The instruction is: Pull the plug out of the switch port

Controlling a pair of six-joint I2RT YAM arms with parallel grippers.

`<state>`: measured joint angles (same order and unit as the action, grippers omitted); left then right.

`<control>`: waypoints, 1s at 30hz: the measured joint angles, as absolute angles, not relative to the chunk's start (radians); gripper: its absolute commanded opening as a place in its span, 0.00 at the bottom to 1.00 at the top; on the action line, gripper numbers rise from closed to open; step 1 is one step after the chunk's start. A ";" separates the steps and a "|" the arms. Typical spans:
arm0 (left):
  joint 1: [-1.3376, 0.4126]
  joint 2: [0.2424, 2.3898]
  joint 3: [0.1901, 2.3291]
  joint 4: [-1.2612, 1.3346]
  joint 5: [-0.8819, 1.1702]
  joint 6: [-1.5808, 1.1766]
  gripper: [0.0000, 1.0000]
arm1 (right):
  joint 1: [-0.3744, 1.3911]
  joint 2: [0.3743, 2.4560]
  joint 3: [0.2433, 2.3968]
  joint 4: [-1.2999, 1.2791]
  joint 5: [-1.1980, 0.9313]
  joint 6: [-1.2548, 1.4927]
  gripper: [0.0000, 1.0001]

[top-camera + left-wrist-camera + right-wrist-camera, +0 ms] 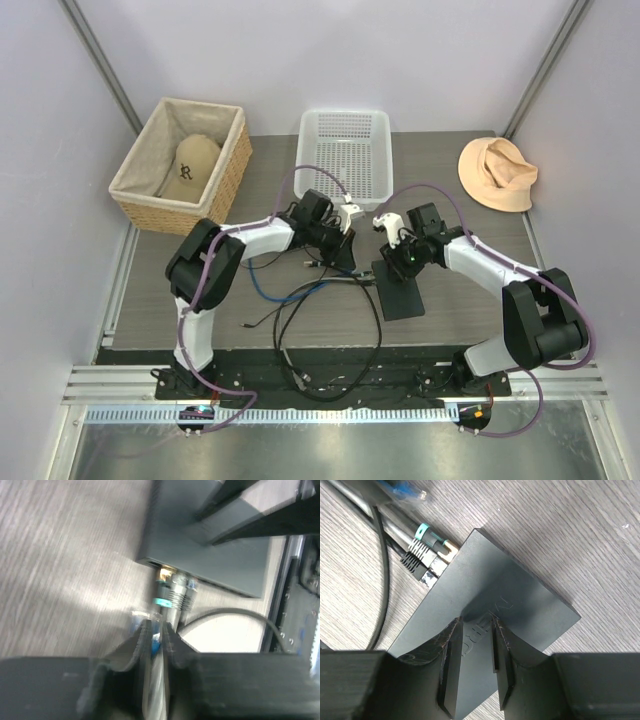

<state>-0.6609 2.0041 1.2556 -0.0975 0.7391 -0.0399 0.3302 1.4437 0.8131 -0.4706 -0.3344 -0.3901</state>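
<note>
Pull straight back along the cable (165, 616) while the right gripper (475, 666) pins the box (510, 595) flat near the worktop's middle. The teal-ringed plug (167, 597) sits in the port (164, 573). The left gripper (156, 640), low and tilted, is almost closed, seemingly on the cable, though blur hinders. The right gripper is slightly open and holds nothing.

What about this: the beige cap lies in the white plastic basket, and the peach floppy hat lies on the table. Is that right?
Not quite. The top external view shows the beige cap lying in the woven wicker basket, not the white plastic basket. The peach floppy hat does lie on the grey table.
</note>
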 measured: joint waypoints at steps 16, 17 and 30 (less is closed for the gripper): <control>-0.446 1.486 1.192 -0.611 0.301 0.140 0.60 | 0.330 1.501 0.876 -0.482 -0.315 -0.387 0.40; -0.429 1.481 1.182 -0.633 0.260 0.139 0.61 | 0.330 1.501 0.877 -0.483 -0.315 -0.387 0.40; -0.282 1.709 1.116 -0.825 0.062 0.055 0.58 | 0.330 1.503 0.878 -0.484 -0.315 -0.382 0.41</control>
